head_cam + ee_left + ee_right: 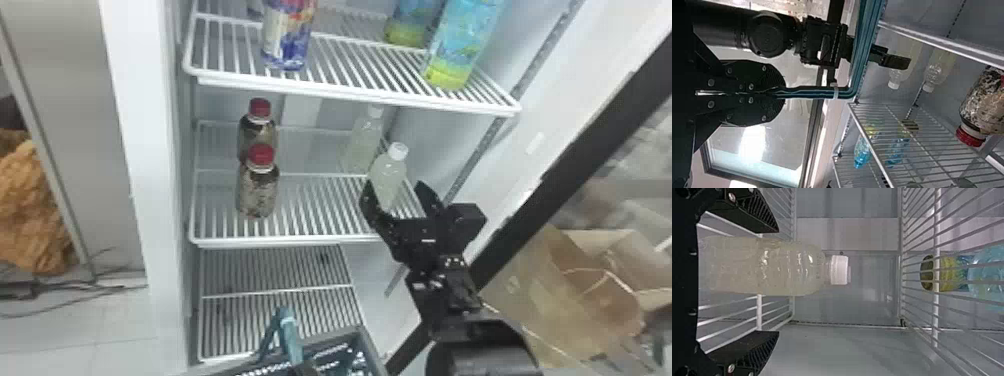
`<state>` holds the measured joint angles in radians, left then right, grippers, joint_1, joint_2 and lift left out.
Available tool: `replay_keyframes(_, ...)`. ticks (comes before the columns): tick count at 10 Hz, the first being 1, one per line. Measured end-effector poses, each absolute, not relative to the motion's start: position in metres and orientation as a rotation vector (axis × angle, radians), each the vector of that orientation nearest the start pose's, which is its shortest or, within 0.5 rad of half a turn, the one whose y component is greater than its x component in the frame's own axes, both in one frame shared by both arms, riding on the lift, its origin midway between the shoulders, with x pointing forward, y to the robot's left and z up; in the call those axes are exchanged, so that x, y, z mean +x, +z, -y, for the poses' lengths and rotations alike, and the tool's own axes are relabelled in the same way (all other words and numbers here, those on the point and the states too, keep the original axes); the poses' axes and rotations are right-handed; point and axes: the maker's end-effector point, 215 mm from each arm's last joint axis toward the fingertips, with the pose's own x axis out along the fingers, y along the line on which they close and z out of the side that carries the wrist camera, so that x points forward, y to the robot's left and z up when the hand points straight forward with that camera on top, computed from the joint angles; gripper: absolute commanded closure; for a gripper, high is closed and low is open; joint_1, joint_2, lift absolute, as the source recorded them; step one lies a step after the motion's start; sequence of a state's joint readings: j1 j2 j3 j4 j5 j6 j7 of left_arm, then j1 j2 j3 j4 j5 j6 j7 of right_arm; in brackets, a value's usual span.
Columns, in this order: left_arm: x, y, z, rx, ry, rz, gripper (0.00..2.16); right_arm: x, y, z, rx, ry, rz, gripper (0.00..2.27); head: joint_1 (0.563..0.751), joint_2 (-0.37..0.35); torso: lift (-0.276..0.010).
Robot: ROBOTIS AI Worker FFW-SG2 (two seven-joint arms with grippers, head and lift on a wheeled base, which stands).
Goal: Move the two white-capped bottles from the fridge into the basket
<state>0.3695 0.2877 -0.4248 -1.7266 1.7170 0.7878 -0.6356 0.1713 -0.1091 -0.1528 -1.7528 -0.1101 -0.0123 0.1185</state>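
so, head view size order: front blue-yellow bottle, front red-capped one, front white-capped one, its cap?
1. Front blue-yellow bottle
2. Front red-capped bottle, front white-capped bottle: too close to rank, right gripper overlaps the latter
3. White cap

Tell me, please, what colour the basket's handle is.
The handle is teal, seen best in the left wrist view.

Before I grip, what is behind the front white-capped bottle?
A second white-capped bottle stands on the same shelf, its cap and most of its body visible. Anything else behind the front bottle is covered.
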Motion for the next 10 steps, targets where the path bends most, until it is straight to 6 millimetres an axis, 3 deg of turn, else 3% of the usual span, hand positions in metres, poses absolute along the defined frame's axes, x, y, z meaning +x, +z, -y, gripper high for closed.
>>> replay_keyframes(1,0.247,-0.323,0.062,-1.838,-1.157,-0.75,1.12,0.549,-0.32,0.318,-0.023,-0.005,0.041,0.55,0.695,-0.35,-0.26)
replay_keyframes(6,0.248,-0.323,0.061,-1.838,-1.157,-0.747,1.12,0.556,-0.306,0.307,0.026,0.01,0.084,0.62,0.695,-0.35,-0.26)
replay_keyframes(7,0.248,-0.323,0.061,-1.838,-1.157,-0.747,1.12,0.556,-0.301,0.305,0.025,0.009,0.095,0.92,0.695,-0.35,-0.26)
replay_keyframes(10,0.248,-0.324,0.06,-1.839,-1.153,-0.744,1.12,0.551,-0.294,0.302,0.044,-0.006,0.113,0.99,0.695,-0.35,-0.26)
